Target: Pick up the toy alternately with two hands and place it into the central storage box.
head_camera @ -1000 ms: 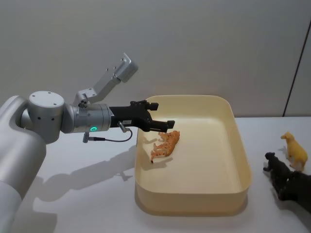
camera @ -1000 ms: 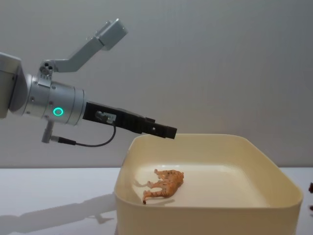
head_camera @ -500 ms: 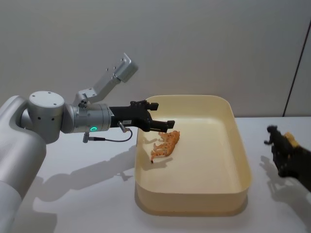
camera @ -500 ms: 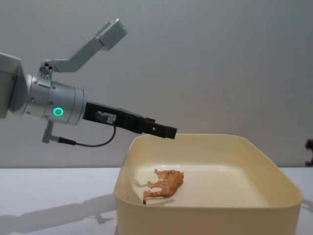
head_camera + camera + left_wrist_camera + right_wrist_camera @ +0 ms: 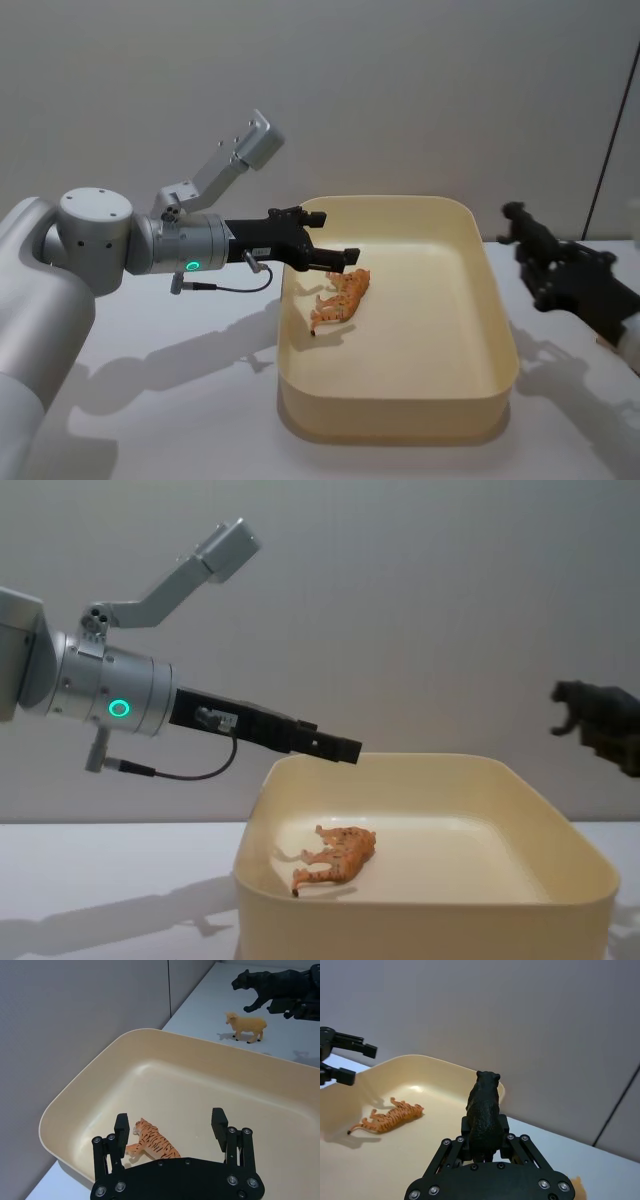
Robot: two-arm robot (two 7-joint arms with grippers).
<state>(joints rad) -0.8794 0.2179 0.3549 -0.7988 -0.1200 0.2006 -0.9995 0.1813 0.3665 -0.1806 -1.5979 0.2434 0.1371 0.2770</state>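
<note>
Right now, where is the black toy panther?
Head view, right side: the black toy panther is gripped in the right hand, raised near the right wall of the cream-yellow tub.

White bench (image 5: 150,410): matte, plain top, running back to meet the wall. Wall (image 5: 420,90): flat grey, unmarked, standing directly behind the bench's far edge. One thin dark seam (image 5: 611,138) in the wall at far right, reaching down to bench level; seen from the head view it leans slightly. Wall a touch paler beyond it. Soft grey shadow (image 5: 175,360) on the bench at left. Fainter shadow (image 5: 560,360) on the bench at right.
</note>
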